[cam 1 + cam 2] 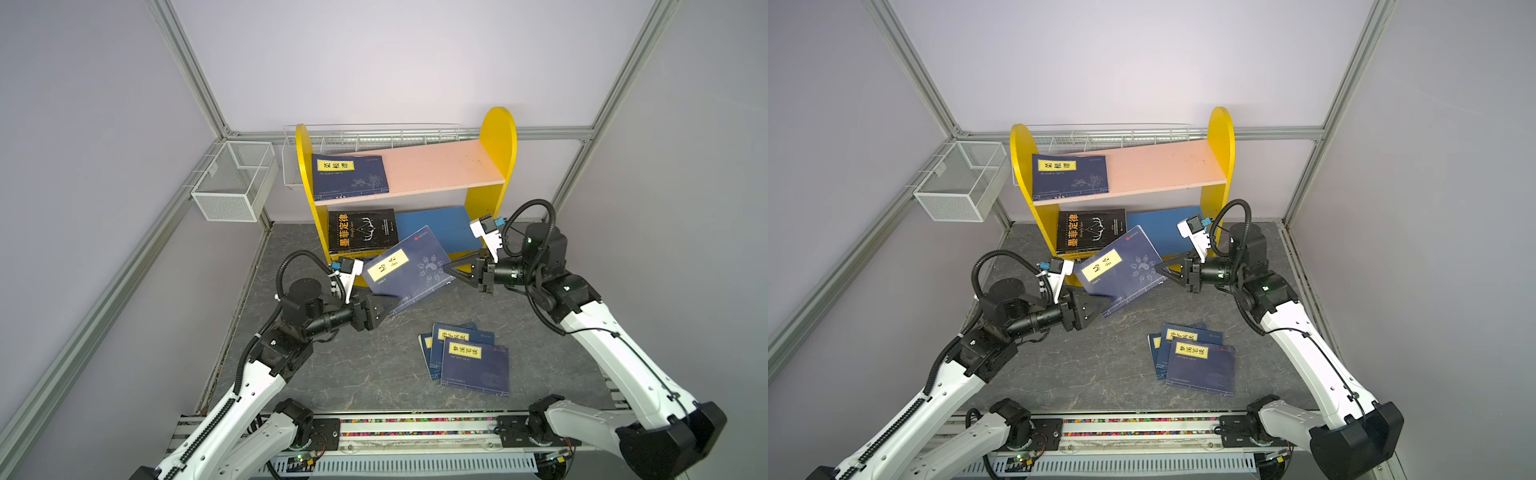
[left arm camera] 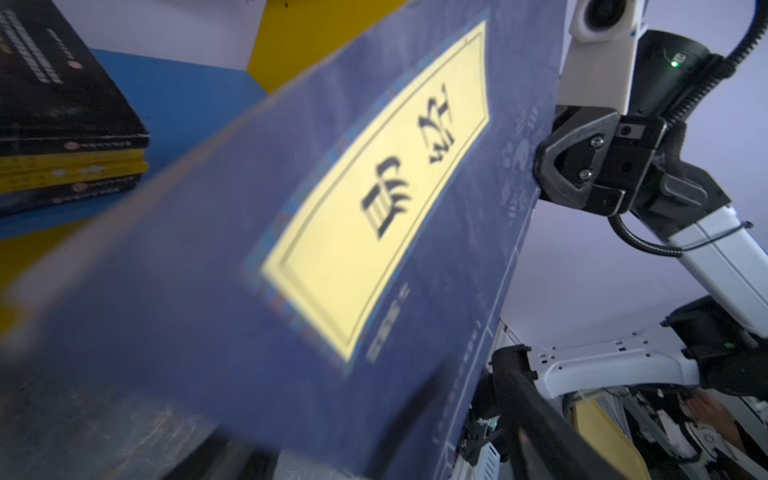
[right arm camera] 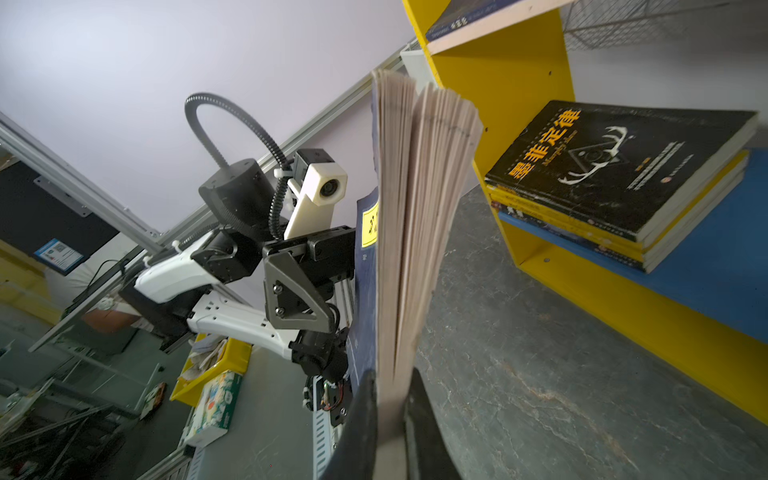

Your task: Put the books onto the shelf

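Grey tabletop (image 1: 353, 374), three overlapping books (image 1: 475, 365), right end effector (image 1: 449, 268) pinching one tilted book (image 1: 405, 270), left end effector (image 1: 388, 305) spread

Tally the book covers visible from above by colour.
Navy: 5 (shelved navy book on the pink board, held navy book in the right gripper, pile of three on the table)
Black: 1, the black book
Total: 6

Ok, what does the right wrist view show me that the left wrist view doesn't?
Only right wrist: the navy book's fanned page edges pinched in the right gripper, plus the shelf's pink upper board. Only left wrist: that book's front cover face-on, its yellow title label whole. Both: the black book topping the stack on the blue lower board.
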You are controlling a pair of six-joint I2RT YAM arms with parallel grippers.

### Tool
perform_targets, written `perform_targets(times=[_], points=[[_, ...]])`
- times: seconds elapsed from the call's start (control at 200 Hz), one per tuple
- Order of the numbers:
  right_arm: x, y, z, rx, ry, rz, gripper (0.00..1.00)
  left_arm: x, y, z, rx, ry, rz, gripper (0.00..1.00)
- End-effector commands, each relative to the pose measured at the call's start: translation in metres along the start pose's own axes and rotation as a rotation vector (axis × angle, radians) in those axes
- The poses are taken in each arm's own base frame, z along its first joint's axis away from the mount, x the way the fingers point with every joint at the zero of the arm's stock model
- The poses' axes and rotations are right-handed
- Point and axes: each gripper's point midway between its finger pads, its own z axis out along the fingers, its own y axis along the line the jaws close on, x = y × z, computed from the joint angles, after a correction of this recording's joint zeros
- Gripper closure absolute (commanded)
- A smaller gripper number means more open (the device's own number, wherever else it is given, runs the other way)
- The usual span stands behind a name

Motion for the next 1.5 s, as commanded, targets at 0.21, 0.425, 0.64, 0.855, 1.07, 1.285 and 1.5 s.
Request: perform_targets(times=[0.21,0.425,0.64,0.855,1.07,1.285,1.5], points=[[-0.143,0.034,-0.025,0.059,-0.417,-0.114,0.94,0.004,0.088,-0.029,-0.393,-0.230,-0.205,0.16],[-0.204,0.015,0.010,0.052,-0.532,-0.054,0.94,0.030,0.118,-0.024,-0.480,-0.197,-0.283,0.16],[-0.230,0.007,0.067,0.009,-0.558,-0.072,0.94,0.040,0.126,-0.021,-0.510,-0.152,-0.297,0.17],[-0.232,-0.011,0.105,0.029,-0.558,-0.047,0.94,0.045,0.127,-0.021,-0.513,-0.130,-0.301,0.16],[-0.226,-0.025,0.127,0.079,-0.533,-0.035,0.94,0.049,0.128,-0.023,-0.517,-0.126,-0.307,0.16],[-0.211,-0.035,0.150,0.085,-0.440,0.017,0.94,0.056,0.132,-0.025,-0.532,-0.114,-0.314,0.16],[-0.199,-0.045,0.166,0.098,-0.401,0.062,0.94,0.059,0.133,-0.026,-0.540,-0.102,-0.314,0.15]])
